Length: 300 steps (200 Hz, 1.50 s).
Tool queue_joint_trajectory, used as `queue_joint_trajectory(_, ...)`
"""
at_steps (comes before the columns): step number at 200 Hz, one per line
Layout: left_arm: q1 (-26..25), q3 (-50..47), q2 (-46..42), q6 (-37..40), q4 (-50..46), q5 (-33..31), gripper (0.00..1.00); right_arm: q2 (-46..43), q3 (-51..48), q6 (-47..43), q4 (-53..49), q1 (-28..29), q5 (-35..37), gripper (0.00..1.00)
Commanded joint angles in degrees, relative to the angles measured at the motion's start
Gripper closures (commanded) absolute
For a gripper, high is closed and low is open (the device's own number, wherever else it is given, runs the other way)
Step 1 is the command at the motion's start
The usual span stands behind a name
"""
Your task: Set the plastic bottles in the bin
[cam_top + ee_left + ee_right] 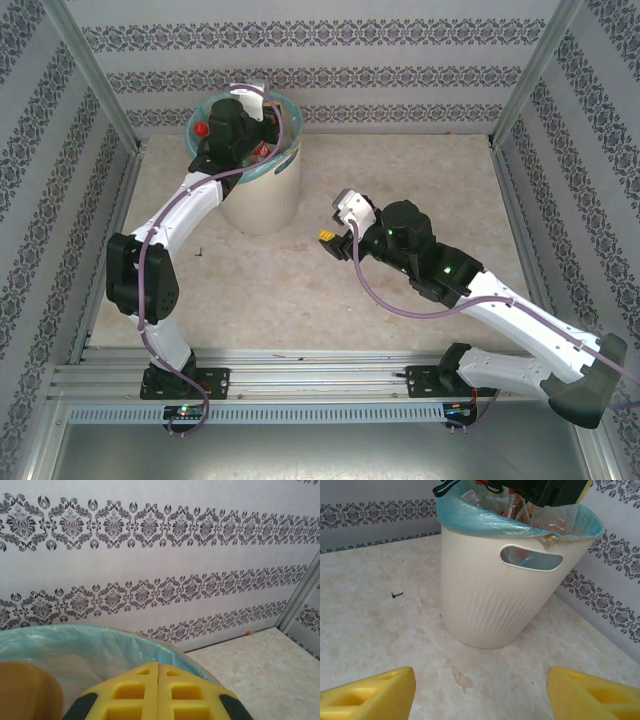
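Light is bright, even and diffuse in all three views, and shadows are soft-edged throughout.

Top view: the pale marbled counter (400, 180) looks slightly washed and flat. A faint shadow hugs the base of the round cream-white plastic bin (262, 205). The aluminium frame posts (92, 75) splay outward toward the corners, a wide-angle bend.

Left wrist view: the patterned wallpaper (150, 555) is sharp. The light blue-green bag liner (100, 650) glows pale. The left hand (158, 672), close to the lens, is slightly soft. A brown blob (25, 692) at lower left is fully out of focus, and I cannot tell what it is.

Right wrist view: the bin is crisp, with a soft shadow on the counter at its foot. The yellow tips of the right hand (480, 680) blur at the lower corners.
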Motion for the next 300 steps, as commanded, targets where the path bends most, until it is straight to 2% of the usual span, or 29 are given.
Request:
queue_joint_trajectory(1, 1.02, -9.68, 10.56, -2.77, -25.30, -0.15, 1.00, 0.52, 1.39, 1.05, 0.46, 0.66, -0.11, 0.30)
queue_joint_trajectory(44, 0.88, -12.35, 12.22, -2.69, -23.95, -0.83, 1.00, 0.48, 0.97, 0.84, -0.07, 0.73, 0.17, 0.30)
queue_joint_trajectory(85, 0.85, -7.12, 10.51, -2.60, -27.45, 0.83, 0.98, 1.36, 1.88, 1.19, -0.15, 0.76, -0.13, 0.30)
queue_joint_trajectory(112, 0.96, -2.91, 3.87, -4.00, -26.54, 2.51, 0.85, 1.07, 2.54, 1.68, 0.15, 0.77, -0.48, 0.30)
queue_joint_trajectory(127, 0.92, 0.71, 1.34, -4.09, -27.32, 3.57, 0.68, 0.85, 2.91, 1.79, 0.48, 0.81, -0.66, 0.30)
queue_joint_trajectory(148, 0.92, 4.60, -2.08, -3.99, -27.33, 4.16, 0.51, 0.83, 3.03, 1.85, 0.57, 0.95, -0.58, 0.30)
queue_joint_trajectory(172, 0.93, 6.46, -6.81, -4.10, -24.85, 3.65, 0.40, 0.71, 3.02, 2.02, 0.50, 1.07, -0.45, 0.30)
queue_joint_trajectory(183, 0.92, 5.53, -10.08, -4.24, -22.47, 2.24, 0.39, 0.72, 3.18, 2.19, 0.44, 1.07, 0.11, 0.29)
queue_joint_trajectory(199, 1.06, -0.10, -17.17, -4.57, -15.54, -2.13, 0.33, 1.04, 3.64, 2.88, 1.03, 0.98, 3.18, 0.28)
queue_joint_trajectory(219, 1.00, -13.04, -28.28, -3.36, -3.63, -8.91, 0.30, 2.72, 5.76, 5.14, 0.31, -0.35, 9.96, 0.23)
queue_joint_trajectory(235, 1.07, -25.73, -37.79, -0.63, 4.24, -16.53, 0.28, 4.28, 7.42, 8.03, -2.22, -4.19, 13.33, 0.23)
queue_joint_trajectory(249, 1.15, -36.90, -45.01, 1.80, 8.05, -25.98, 0.28, 3.92, 6.65, 10.21, -2.98, -8.41, 16.47, 0.23)
queue_joint_trajectory(264, 1.21, -49.45, -50.94, 4.11, 13.29, -36.00, 0.28, 1.61, 2.31, 10.76, 0.22, -14.61, 18.83, 0.18)
queue_joint_trajectory(278, 1.93, -59.03, -53.42, 5.97, 17.20, -40.85, 0.29, -0.91, -4.02, 11.64, 4.10, -21.89, 19.95, 0.10)
queue_joint_trajectory(300, 4.42, -71.98, -48.52, 5.08, 30.38, -45.34, 0.31, -3.19, -16.04, 14.47, 13.71, -36.59, 13.04, 0.08)
